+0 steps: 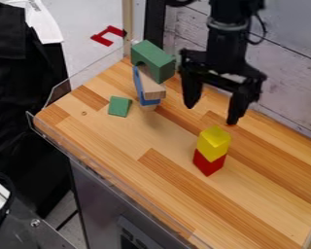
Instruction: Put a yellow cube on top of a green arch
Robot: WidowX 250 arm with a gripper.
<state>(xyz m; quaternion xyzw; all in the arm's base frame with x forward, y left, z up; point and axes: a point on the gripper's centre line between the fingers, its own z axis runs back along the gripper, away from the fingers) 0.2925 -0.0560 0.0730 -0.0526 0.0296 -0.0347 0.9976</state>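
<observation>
The gripper (211, 113) hangs over the back of the wooden table with its two fingers spread wide and nothing between them. In front of it, right of the table's middle, the yellow cube (213, 143) rests on a red block (209, 163). At the back left, the green arch (154, 61) tops a stack, tilted, over a wooden block (150, 85) and a blue piece (138, 87). The gripper is to the right of that stack and behind the yellow cube.
A small green block (119, 106) lies on the table (164, 180), just left of the stack. A clear low guard runs along the table's left and front edges. A white plank wall (285, 73) stands behind.
</observation>
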